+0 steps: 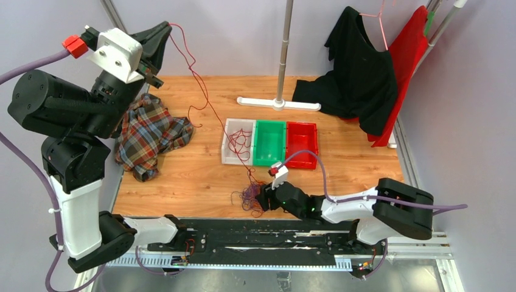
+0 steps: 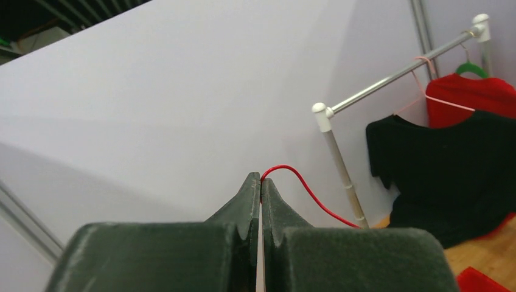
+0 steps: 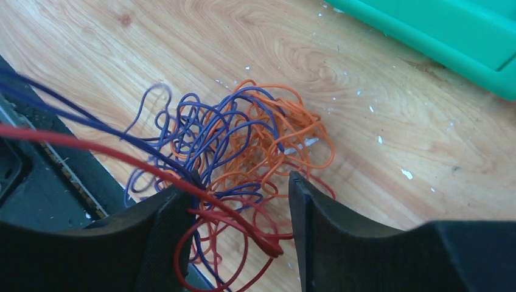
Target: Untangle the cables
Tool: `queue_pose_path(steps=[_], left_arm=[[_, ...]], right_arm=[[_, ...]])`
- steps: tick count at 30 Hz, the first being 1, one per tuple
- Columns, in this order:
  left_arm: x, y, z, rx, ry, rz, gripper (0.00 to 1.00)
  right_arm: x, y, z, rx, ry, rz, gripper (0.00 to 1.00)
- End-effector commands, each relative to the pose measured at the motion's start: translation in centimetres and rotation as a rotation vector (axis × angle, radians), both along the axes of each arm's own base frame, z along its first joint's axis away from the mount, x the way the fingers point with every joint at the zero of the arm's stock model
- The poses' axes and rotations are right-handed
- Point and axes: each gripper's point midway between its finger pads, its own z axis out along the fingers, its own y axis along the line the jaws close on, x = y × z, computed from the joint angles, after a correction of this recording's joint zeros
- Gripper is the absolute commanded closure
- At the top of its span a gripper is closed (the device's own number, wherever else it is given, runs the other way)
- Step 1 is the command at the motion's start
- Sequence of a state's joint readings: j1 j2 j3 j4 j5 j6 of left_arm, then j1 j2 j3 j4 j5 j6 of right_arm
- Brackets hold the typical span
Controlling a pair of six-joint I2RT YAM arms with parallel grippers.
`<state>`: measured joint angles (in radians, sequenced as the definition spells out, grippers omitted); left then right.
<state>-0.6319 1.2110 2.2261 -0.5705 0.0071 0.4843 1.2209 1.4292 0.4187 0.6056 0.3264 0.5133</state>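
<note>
Red strand (image 2: 307, 188) clenched in raised left tool (image 2: 260, 181); right tool (image 3: 238, 190) spread, released, astride tangled cables (image 3: 243, 134) on wooden worktop (image 1: 182, 176); plaid cloth (image 1: 149, 131) left, coloured bins (image 1: 269, 143) just beyond.

From above and behind we overlook the worktop (image 1: 182, 182); our left wrist view faces the wall (image 2: 152, 91) beyond the green bin (image 1: 269, 143); our right wrist view, close, shares the cables (image 3: 243, 146) near that bin.
</note>
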Motion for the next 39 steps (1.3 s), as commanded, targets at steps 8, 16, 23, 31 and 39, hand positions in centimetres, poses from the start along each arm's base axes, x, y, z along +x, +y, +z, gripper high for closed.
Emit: queue_pose_path(steps=[8, 16, 23, 31, 39], left_arm=[[-2.0, -1.5, 0.4, -0.006, -0.019, -0.134, 1.0], [-2.7, -3.0, -2.5, 0.033, 0.061, -0.227, 1.0], [-2.9, -3.2, -3.7, 0.06, 0.084, -0.242, 1.0], [-3.4, -2.6, -4.5, 0.084, 0.077, -0.225, 1.0], [-2.0, -2.1, -14.4, 0.172, 0.268, -0.163, 1.0]], right_arm=[[0.2, 0.7, 11.9, 0.207, -0.149, 0.062, 0.33], [0.0, 2.7, 17.8, 0.245, -0.22, 0.15, 0.41], [0.7, 4.9, 17.2, 0.193, -0.23, 0.185, 0.49], [1.4, 5.6, 15.7, 0.137, -0.214, 0.193, 0.72], [1.4, 3.9, 16.8, 0.14, -0.215, 0.193, 0.99]])
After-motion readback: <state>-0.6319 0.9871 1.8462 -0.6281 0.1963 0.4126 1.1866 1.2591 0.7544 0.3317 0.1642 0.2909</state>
